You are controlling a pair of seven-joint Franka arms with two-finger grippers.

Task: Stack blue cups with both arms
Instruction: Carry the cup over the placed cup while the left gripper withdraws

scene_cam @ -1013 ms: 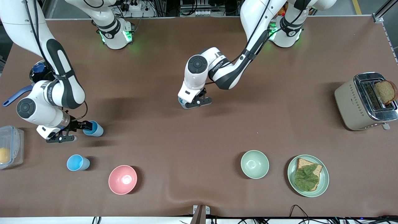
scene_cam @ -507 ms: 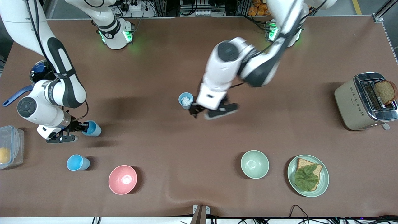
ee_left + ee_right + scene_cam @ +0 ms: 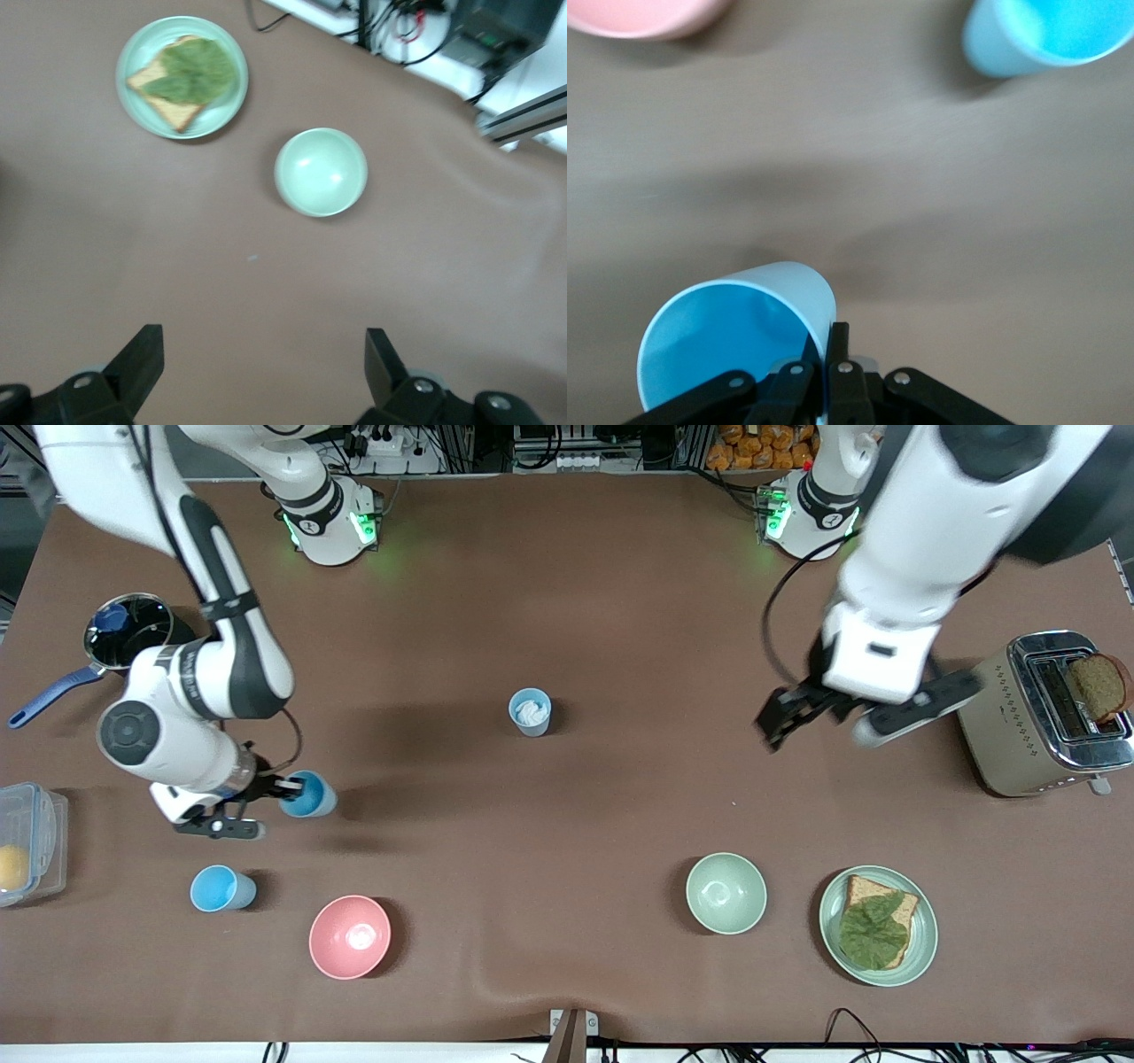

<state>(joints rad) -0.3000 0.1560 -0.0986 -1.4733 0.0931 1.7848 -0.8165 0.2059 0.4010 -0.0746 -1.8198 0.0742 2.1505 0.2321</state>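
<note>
Right fingers (image 3: 833,350) clamped on blue cup (image 3: 309,795) rim.

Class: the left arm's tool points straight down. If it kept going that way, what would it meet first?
Probably bare table: the left tool, fingers open, has only brown surface under it. The green bowl lies off that line.

surface (image 3: 567,602): brown, carries my things
on it: blue cups (image 3: 530,712) (image 3: 221,888), pink bowl (image 3: 349,936), green bowl (image 3: 726,893), plate (image 3: 921,948), toaster (image 3: 992,717)
</note>
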